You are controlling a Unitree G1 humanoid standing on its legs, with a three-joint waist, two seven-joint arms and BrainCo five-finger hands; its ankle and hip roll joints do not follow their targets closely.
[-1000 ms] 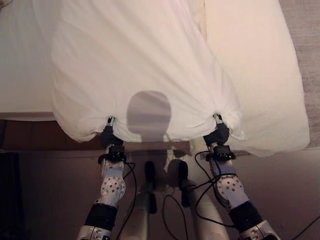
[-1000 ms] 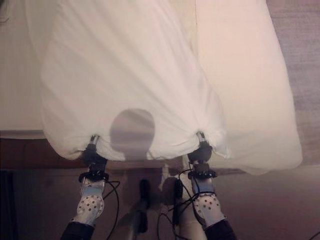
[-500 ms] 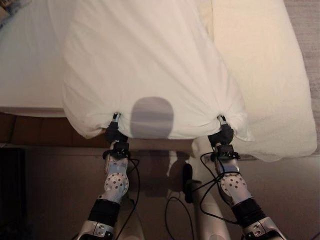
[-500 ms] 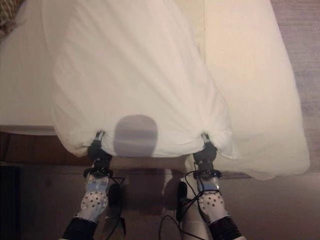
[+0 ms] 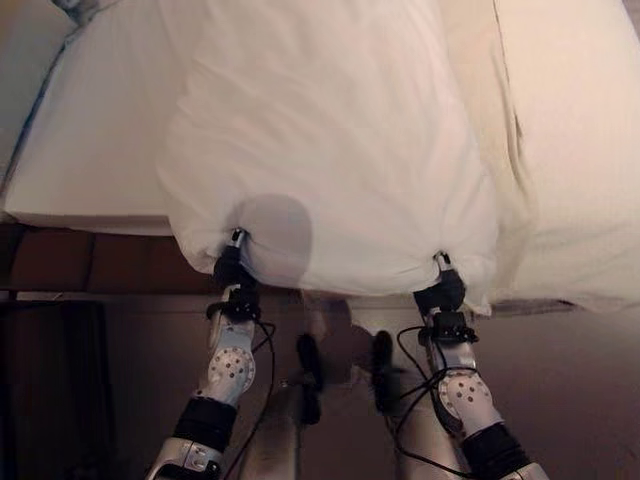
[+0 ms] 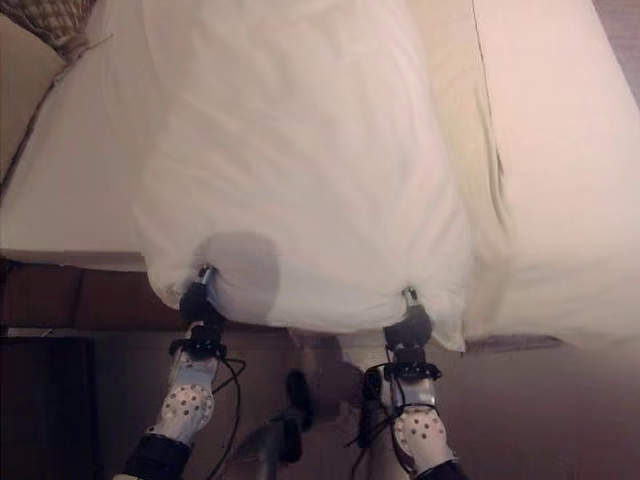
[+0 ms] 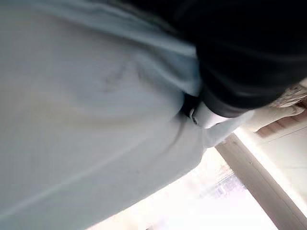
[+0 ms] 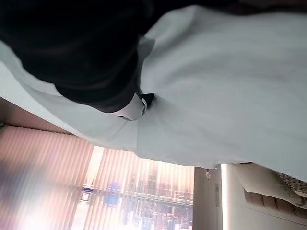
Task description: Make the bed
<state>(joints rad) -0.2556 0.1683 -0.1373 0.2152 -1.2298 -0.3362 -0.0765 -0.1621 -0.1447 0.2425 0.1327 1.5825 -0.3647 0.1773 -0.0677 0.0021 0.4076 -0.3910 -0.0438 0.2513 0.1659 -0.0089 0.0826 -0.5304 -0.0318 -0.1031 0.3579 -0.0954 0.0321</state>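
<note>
A white duvet (image 5: 330, 130) lies lengthwise down the bed, and its near edge hangs just past the foot of the mattress (image 5: 90, 160). My left hand (image 5: 230, 268) is shut on the duvet's near left corner, where the cloth bunches into it. At the near right corner my right hand (image 5: 440, 290) is shut on the cloth in the same way. Each wrist view shows white cloth (image 7: 96, 120) gathered against the hand's dark cover (image 8: 91, 62).
A cream blanket (image 5: 570, 150) covers the bed's right side beside the duvet. A patterned pillow (image 6: 55, 18) lies at the far left corner. The brown bed frame (image 5: 90, 262) runs under the mattress, with a dark object (image 5: 50, 380) on the floor at the left.
The whole picture has shifted, so the camera has moved, and more of the bed's left side shows. Both hands keep hold of the duvet's near corners.
</note>
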